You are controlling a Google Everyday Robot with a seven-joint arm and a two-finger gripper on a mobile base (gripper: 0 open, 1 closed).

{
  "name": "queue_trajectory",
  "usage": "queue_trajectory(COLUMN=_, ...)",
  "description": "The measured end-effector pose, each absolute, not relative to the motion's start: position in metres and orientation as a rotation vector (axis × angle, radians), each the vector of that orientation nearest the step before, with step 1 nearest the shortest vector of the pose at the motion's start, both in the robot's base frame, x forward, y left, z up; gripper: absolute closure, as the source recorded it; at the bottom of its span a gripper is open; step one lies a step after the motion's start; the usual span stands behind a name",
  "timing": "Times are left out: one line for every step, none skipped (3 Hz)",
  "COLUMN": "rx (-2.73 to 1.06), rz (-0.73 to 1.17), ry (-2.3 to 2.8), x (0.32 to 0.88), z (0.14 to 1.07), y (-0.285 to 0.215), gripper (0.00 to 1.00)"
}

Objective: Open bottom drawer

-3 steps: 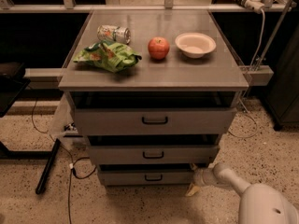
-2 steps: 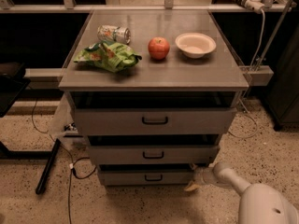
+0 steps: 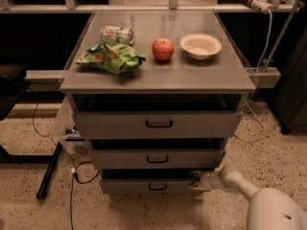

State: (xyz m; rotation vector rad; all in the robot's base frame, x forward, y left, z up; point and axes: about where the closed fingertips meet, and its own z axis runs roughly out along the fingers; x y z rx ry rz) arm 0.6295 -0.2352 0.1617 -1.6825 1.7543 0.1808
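The bottom drawer point(image 3: 144, 186) is the slimmest grey front, lowest of three on the cabinet, with a small black bar handle point(image 3: 158, 187) at its centre. It stands pulled out a little, with a dark gap above it. My gripper point(image 3: 195, 181) reaches in from the lower right on a white arm point(image 3: 240, 183). Its tips sit at the drawer's right end, at the top corner of the front panel, well to the right of the handle.
On the cabinet top point(image 3: 201, 75) lie a green chip bag point(image 3: 110, 57), a can on its side point(image 3: 116, 33), a red apple point(image 3: 163, 49) and a white bowl point(image 3: 200, 45). Middle drawer point(image 3: 157, 158) and top drawer point(image 3: 158, 123) sit above. Cables and a black bar point(image 3: 49, 170) lie on the floor left.
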Motion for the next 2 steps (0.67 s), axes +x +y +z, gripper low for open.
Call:
queue_trajectory(rx=-1.683, rz=0.181, ry=1.754, x=0.6295, z=0.1690, y=-0.2352, gripper=0.88)
queue_trajectory(rx=-1.676, rz=0.146, ry=1.733, x=0.6316, z=0.1781, y=-0.2392, gripper=1.00)
